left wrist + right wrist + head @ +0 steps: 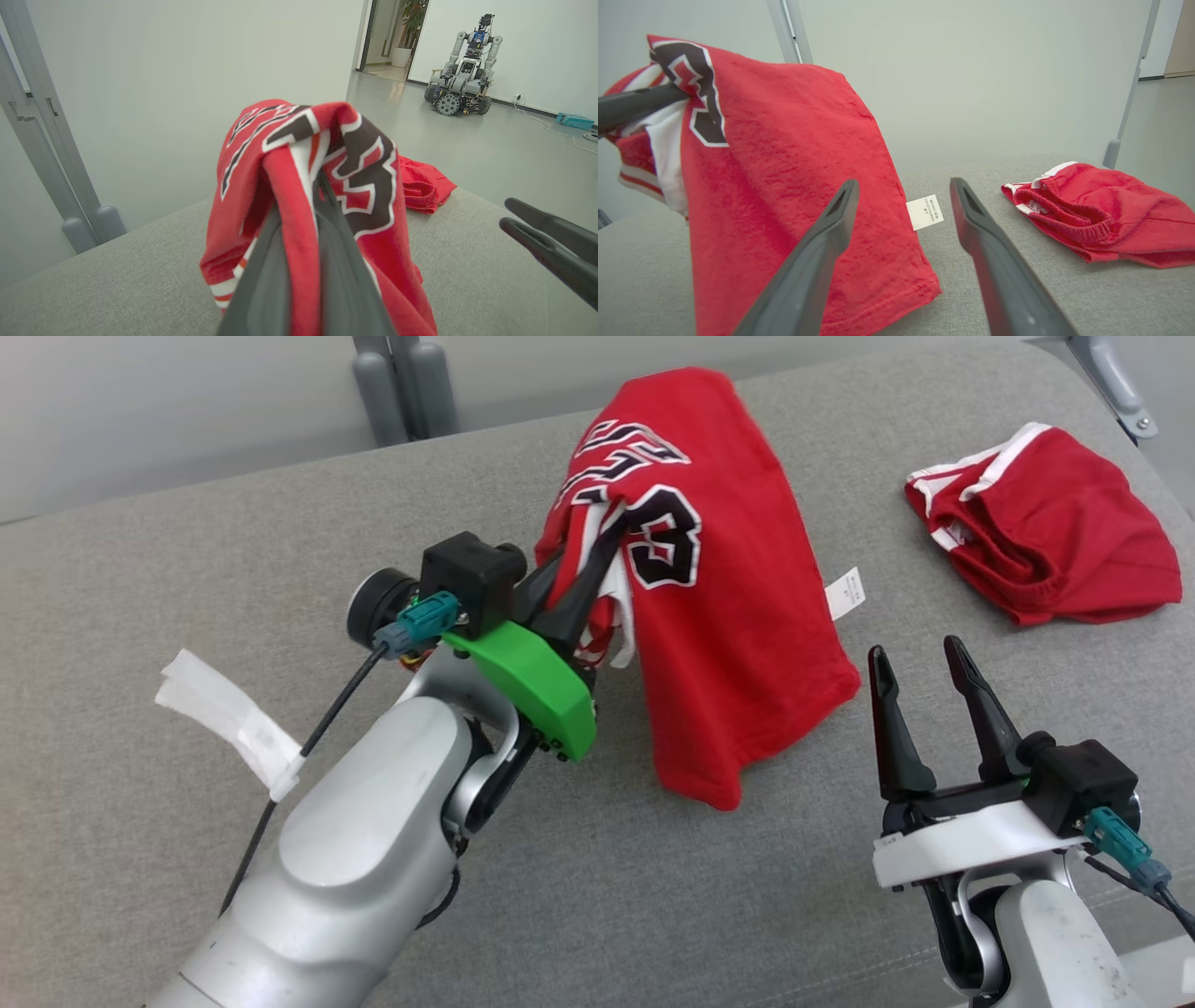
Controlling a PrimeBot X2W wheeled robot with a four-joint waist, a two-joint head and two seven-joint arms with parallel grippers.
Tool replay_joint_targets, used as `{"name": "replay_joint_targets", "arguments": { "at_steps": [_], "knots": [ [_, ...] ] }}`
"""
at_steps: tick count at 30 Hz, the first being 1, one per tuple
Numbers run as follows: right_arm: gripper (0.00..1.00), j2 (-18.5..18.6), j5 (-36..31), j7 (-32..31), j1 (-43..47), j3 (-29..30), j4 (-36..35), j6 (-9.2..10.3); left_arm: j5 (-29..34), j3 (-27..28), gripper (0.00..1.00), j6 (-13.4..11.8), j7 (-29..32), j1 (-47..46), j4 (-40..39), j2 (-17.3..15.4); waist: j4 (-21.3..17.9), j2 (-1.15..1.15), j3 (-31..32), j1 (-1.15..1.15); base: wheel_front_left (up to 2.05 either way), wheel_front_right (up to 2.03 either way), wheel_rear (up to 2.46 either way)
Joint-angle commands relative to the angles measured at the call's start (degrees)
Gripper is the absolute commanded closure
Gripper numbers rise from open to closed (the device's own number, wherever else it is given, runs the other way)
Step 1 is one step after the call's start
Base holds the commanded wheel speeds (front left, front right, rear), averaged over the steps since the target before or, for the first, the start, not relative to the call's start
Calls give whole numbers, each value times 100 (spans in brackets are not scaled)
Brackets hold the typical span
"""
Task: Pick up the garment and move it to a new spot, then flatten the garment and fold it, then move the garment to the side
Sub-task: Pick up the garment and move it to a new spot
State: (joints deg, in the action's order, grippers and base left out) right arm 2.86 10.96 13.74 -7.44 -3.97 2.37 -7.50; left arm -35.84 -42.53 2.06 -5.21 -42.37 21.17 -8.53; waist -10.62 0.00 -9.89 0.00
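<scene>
Grey fabric surface, head view: left gripper pinches red jersey with black-and-white lettering, raised, hem on surface; right gripper spread, empty, just beside; crumpled red shorts with white trim far right. Left wrist: fingers clamp bunched jersey. Right wrist: fingers apart, jersey hangs left

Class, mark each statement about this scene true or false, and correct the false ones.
1. The left end effector is shut on the red jersey. True.
2. The right end effector grips the red shorts. False: it is open and empty, apart from the shorts.
3. The jersey lies flat on the grey cushion. False: it hangs bunched from the left end effector.
4. A white label sticks out from the jersey's edge. True.
</scene>
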Motion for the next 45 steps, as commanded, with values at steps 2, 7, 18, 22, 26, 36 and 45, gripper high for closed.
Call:
{"name": "replay_joint_targets", "arguments": {
  "at_steps": [2, 7, 18, 22, 26, 36, 45],
  "knots": [
    [0, 6, 78, 56, -107, -4, 52, 2, -13, 103, 100, -112, -97, 130, 247, -141, -244, 0, -291, 0, 0, 0, 0],
    [0, 6, 123, 108, -179, -12, 160, 2, 15, 251, 100, -313, -276, 251, 1028, -338, -324, 0, -436, 0, 0, 0, 0],
    [0, 6, 152, 156, -291, 8, 371, 2, -173, 393, 0, -228, -801, 487, 2122, -196, -197, 0, -379, 0, 0, 0, 0],
    [0, 7, 153, 150, -296, 9, 413, 2, -220, 576, 0, -209, -968, 718, 2122, -165, -102, 0, -211, 0, 0, 0, 0],
    [0, 6, 190, 150, -233, 25, 458, 2, -153, 926, 0, -263, -1008, 1079, 1766, -136, 32, 0, -7, 0, 0, 0, 0],
    [0, 8, 100, 147, 44, 45, 524, 2, 556, 2258, 0, -373, -997, 2869, -4, 56, 345, 0, 542, 0, 0, 0, 0],
    [0, 7, 7, 148, 349, -108, 564, 2, 1016, 3091, 0, -412, -991, 4029, -1059, 338, 523, 0, 834, 0, 0, 0, 0]
  ]
}}
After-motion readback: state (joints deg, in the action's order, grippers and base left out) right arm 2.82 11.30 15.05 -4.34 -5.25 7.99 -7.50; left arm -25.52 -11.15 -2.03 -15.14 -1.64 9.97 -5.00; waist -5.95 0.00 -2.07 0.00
